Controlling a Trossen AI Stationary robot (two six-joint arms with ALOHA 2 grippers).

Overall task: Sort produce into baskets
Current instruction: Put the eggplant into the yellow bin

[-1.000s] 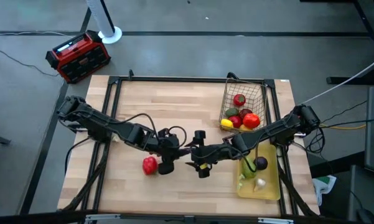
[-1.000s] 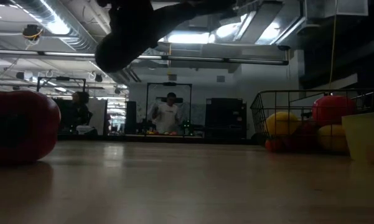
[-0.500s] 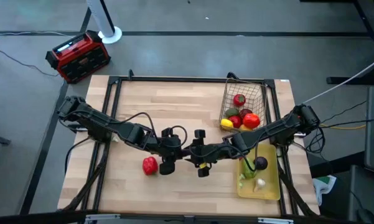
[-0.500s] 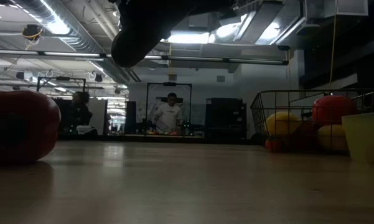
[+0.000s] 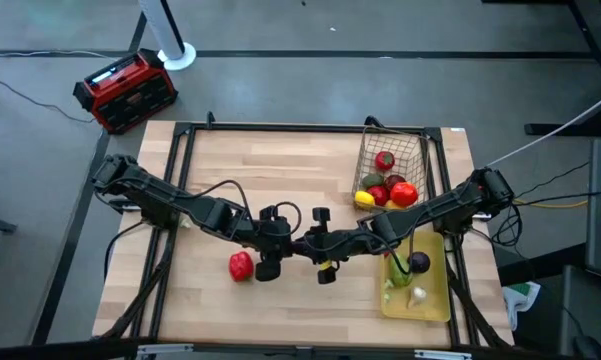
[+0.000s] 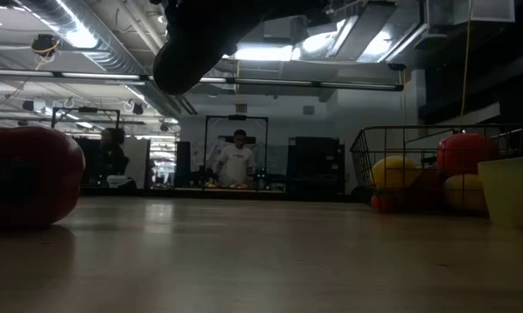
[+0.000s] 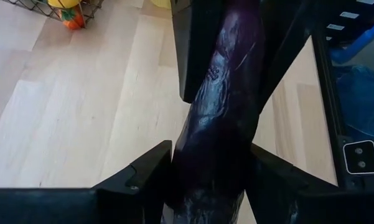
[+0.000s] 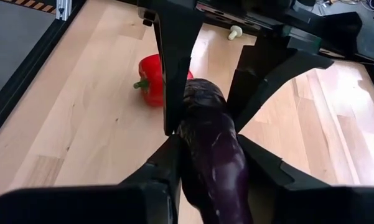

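Purple eggplant (image 8: 213, 149) hangs above the desk (image 5: 280, 160), pinched at both ends. Left tool (image 7: 205, 168) and right tool (image 8: 208, 155) each clamp it.

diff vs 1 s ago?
The right gripper closed onto the eggplant that the left gripper holds, so both grip it now, mid-table above the surface. The left gripper shifted slightly toward the right one. The red pepper, basket and tray stayed put.
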